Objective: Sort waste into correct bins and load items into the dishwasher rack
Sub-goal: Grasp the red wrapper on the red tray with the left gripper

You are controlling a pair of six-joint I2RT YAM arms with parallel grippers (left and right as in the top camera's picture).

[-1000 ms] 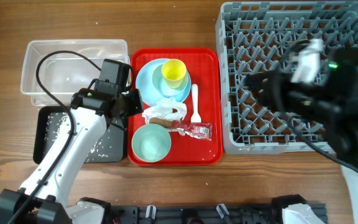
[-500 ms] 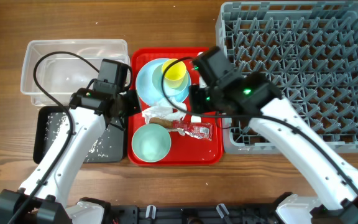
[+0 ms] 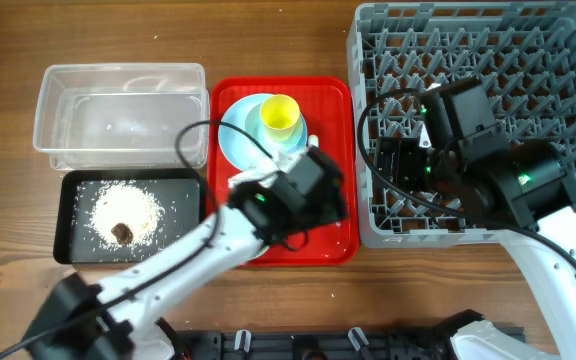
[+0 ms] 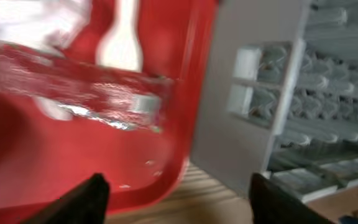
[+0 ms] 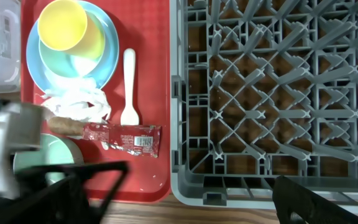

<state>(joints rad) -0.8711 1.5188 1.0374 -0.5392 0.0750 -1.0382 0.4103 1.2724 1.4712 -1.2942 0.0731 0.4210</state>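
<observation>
Sauce packet [image 5: 122,138] lying on red tray [image 5: 155,37] beside rack [image 5: 260,93]; left gripper [image 4: 182,196] moved from black tray [image 3: 61,215] to just above it, jaws apart, empty; right gripper [image 5: 194,199] withdrawn over rack, likewise apart, so pickup probably next.

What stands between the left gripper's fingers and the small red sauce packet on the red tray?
Nothing visible does. The small red sauce packet lies bare on the flat red plastic tray, ahead of the open left gripper. The white plastic spoon lies beyond it.
</observation>
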